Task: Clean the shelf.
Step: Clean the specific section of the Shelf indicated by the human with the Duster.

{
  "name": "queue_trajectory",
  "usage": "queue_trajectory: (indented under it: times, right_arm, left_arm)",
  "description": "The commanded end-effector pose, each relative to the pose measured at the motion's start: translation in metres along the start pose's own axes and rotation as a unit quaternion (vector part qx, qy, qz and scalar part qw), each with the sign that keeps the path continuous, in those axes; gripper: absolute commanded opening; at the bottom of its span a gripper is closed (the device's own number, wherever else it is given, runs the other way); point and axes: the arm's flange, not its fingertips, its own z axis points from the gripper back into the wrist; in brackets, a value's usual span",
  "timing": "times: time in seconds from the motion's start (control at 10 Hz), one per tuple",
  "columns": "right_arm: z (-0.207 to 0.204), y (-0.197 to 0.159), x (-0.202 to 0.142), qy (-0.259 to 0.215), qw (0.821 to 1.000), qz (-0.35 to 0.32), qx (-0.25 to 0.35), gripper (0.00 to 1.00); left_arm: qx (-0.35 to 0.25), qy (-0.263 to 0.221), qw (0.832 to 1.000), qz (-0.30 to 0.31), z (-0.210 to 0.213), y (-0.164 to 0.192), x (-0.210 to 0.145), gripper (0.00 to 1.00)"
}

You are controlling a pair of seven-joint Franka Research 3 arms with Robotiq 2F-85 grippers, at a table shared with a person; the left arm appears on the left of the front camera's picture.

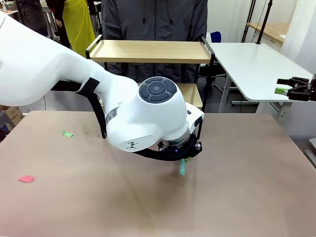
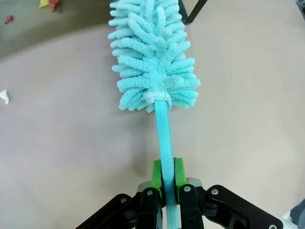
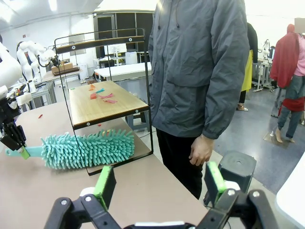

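The shelf (image 1: 148, 51) stands at the table's far edge, in front of a person; scraps of paper (image 3: 102, 94) lie on its lower wooden board (image 3: 102, 107). My left gripper (image 2: 166, 180) is shut on the thin handle of a teal fluffy duster (image 2: 152, 57). The duster lies low over the table with its head next to a black shelf leg (image 2: 195, 10). In the front view my left arm's wrist (image 1: 163, 118) covers that gripper, and only the handle's end (image 1: 181, 167) shows. My right gripper (image 3: 159, 183) is open and holds nothing, off to the right (image 1: 282, 86), beside the table.
A green scrap (image 1: 67, 134) and a pink scrap (image 1: 26, 178) lie on the brown table (image 1: 237, 187) at the left. A white scrap (image 2: 4, 95) lies near the duster. The person (image 3: 200, 71) stands behind the shelf, one hand (image 3: 200, 150) hanging down. A white table (image 1: 256, 64) stands at back right.
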Motion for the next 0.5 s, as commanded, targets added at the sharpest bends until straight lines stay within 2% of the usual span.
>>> queue_trajectory:
  times: [0.0, 0.4]
  right_arm:
    - [-0.002, 0.001, 0.006, 0.002, 1.000, -0.006, -0.005, 1.00]
    - [-0.002, 0.001, 0.006, 0.002, 1.000, -0.006, -0.005, 1.00]
  left_arm:
    - [0.013, 0.013, 1.000, 0.003, -0.004, 0.019, -0.001, 0.13]
    - [0.064, 0.037, 0.997, 0.025, 0.012, 0.084, -0.008, 0.13]
